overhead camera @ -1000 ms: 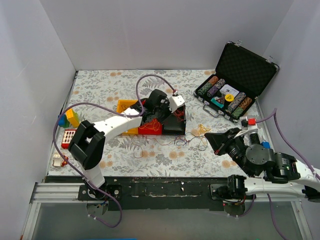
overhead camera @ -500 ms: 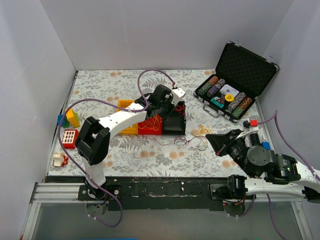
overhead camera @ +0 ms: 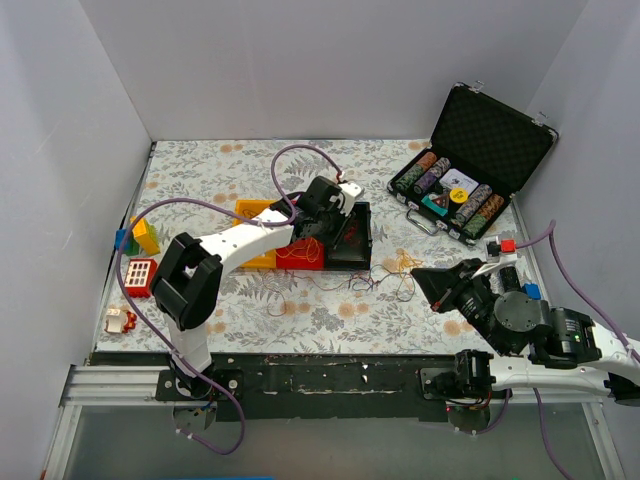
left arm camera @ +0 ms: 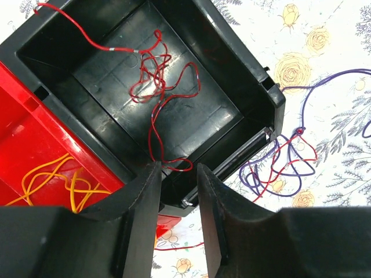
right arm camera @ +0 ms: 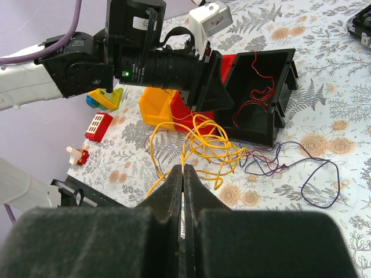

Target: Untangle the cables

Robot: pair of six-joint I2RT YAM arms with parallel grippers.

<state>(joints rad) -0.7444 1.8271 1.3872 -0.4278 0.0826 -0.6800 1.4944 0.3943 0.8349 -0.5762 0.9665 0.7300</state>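
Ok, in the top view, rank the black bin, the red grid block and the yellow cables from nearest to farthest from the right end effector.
From the right end effector:
1. yellow cables, right at its tip, just to the left.
2. black bin, further left, mid-table.
3. red grid block, by the table's far left edge.

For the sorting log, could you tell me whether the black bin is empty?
Not empty: in the left wrist view, a tangled red cable lies on the floor of the black bin.
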